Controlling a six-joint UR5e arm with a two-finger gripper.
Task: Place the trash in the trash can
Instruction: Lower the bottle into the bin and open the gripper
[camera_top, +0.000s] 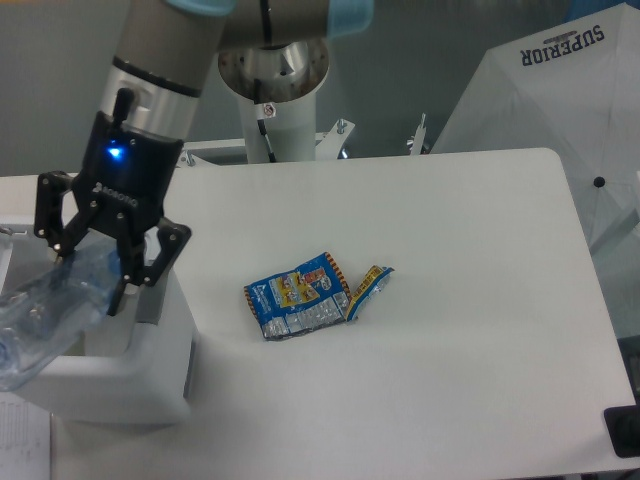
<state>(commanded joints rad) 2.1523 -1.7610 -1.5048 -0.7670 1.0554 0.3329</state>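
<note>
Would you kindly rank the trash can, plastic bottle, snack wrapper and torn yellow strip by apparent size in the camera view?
1. trash can, though partly hidden and cut off
2. plastic bottle, held nearer the camera and cut off, so unsure
3. snack wrapper
4. torn yellow strip
</note>
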